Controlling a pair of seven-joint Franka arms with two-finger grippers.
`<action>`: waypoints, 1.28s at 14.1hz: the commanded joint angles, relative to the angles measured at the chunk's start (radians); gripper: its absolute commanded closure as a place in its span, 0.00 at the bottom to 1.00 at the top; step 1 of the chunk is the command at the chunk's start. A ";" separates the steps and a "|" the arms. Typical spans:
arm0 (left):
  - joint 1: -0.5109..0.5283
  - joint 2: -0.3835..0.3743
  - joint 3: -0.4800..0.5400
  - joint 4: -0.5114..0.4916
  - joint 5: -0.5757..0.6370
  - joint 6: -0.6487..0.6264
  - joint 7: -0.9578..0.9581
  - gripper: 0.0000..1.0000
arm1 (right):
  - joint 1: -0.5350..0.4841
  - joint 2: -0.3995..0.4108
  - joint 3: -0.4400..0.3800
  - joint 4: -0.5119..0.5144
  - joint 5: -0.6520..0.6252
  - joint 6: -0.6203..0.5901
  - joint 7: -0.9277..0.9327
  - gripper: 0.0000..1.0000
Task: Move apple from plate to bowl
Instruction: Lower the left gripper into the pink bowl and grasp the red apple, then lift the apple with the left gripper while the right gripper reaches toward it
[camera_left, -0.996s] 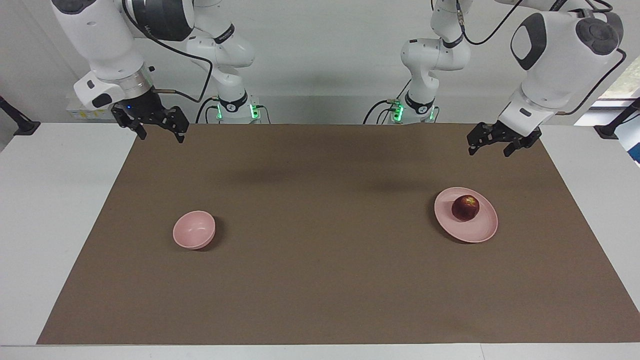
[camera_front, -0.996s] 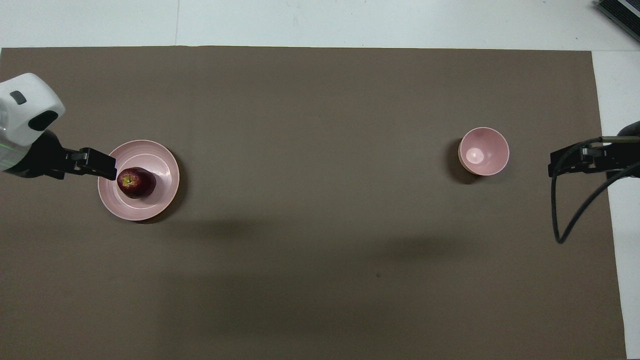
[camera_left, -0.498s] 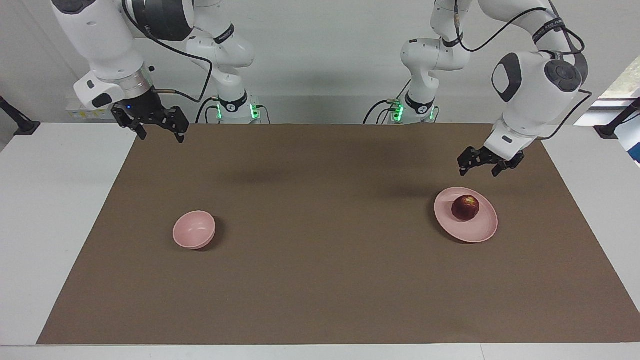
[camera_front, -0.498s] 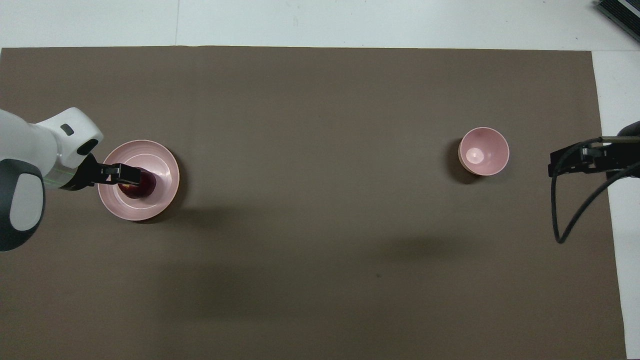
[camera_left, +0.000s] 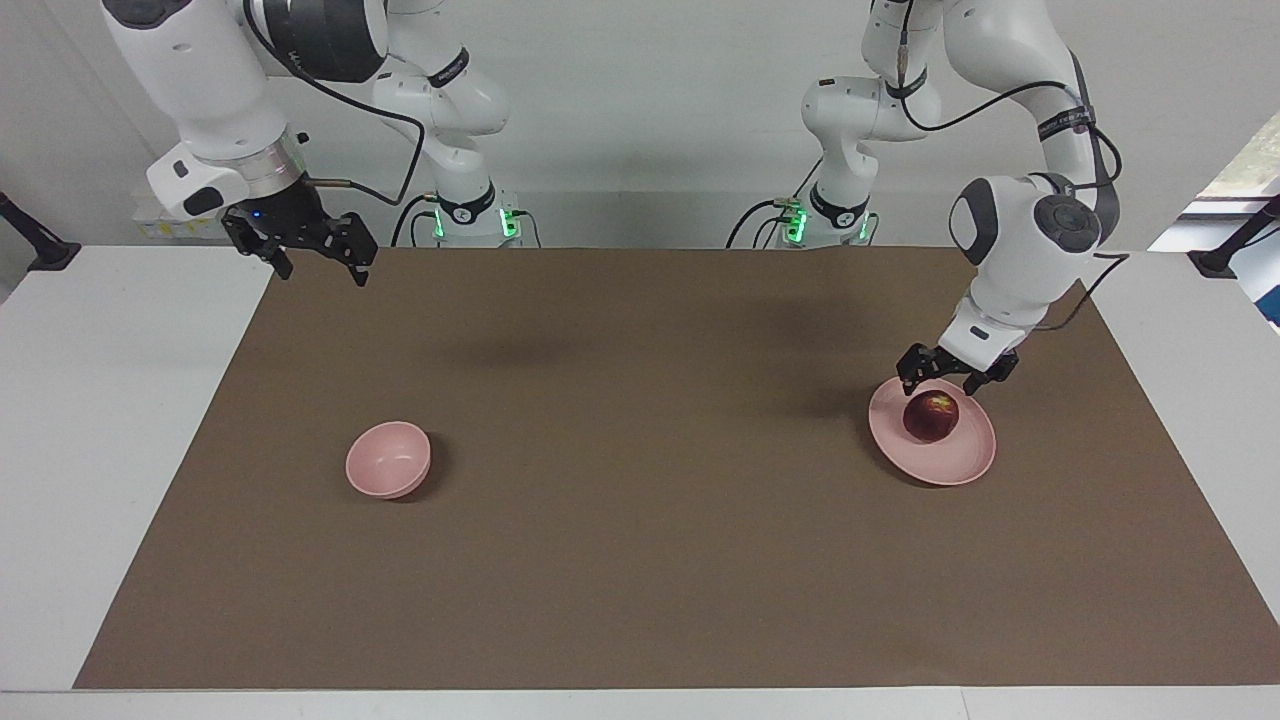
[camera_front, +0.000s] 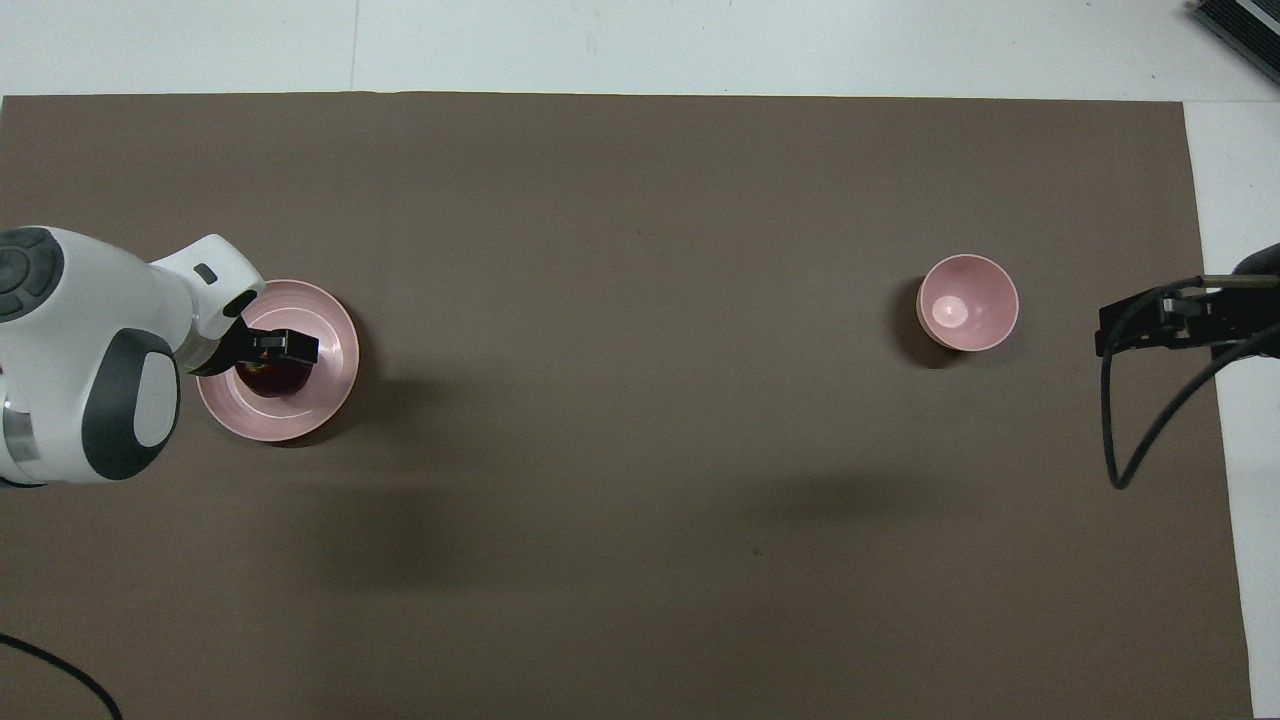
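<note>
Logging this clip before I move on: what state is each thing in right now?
Apple: on the plate, not gripped.
Plate: holds the apple.
Bowl: upright, empty.
Left gripper: open, just above the apple.
Right gripper: open, waiting above the mat's right edge.

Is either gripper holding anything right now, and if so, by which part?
Nothing is held. The left gripper is open just above the apple on the plate; the right gripper waits, open.

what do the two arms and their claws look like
Both arms are glossy white with rounded segments and dark grey joint caps. Each ends in a black two-finger claw: left claw, right claw. Black cables loop along both arms, and green lights glow at their bases.
</note>
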 joint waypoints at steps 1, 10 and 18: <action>0.012 -0.005 0.001 -0.051 0.024 0.078 0.009 0.00 | 0.005 -0.047 0.006 -0.061 0.023 0.018 -0.032 0.00; 0.043 0.041 -0.001 -0.047 0.024 0.153 0.026 0.47 | 0.065 -0.119 0.015 -0.169 0.065 0.055 -0.030 0.00; 0.028 0.040 -0.002 0.100 0.023 -0.067 0.011 1.00 | 0.056 -0.123 0.007 -0.161 0.071 -0.052 -0.180 0.00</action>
